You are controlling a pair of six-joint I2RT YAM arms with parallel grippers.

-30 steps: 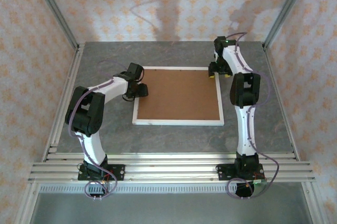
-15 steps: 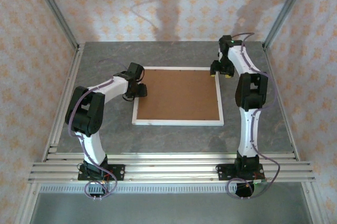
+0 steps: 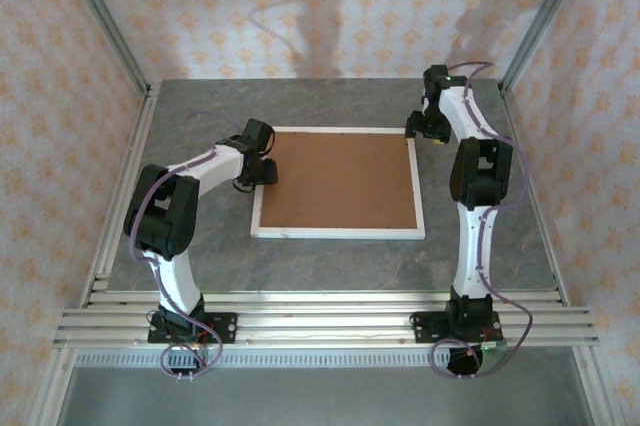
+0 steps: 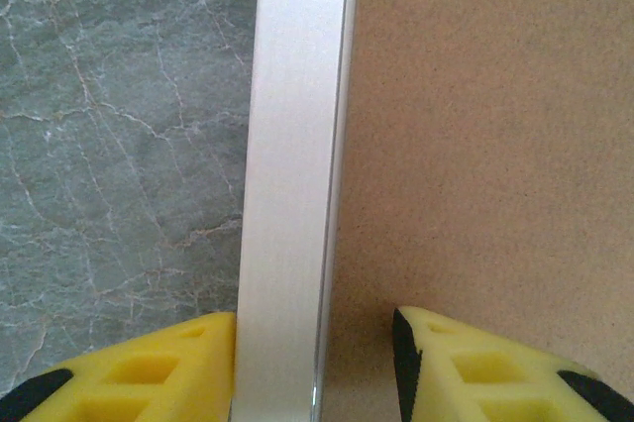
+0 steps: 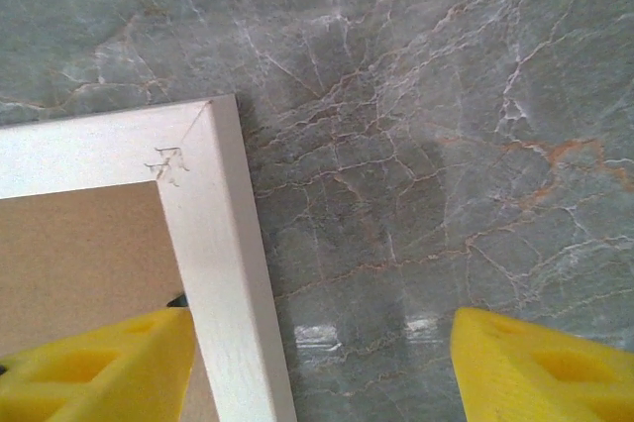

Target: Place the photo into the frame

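Observation:
The white frame lies flat in the middle of the table with a brown backing board inside it. The photo is out of view. My left gripper straddles the frame's left rail: one yellow finger touches the rail's outer side, while the other rests over the board, a small gap away from the rail. My right gripper hangs open over the frame's far right corner, one finger over the board and the other over bare table.
The grey marble tabletop runs all round the frame. Metal rails line the near edge, upright posts stand at the back corners, and patterned walls close in the sides.
The right gripper has drifted right and slightly farther back, to the frame's outer corner. The left jaws have narrowed around the left rail. The frame has not moved.

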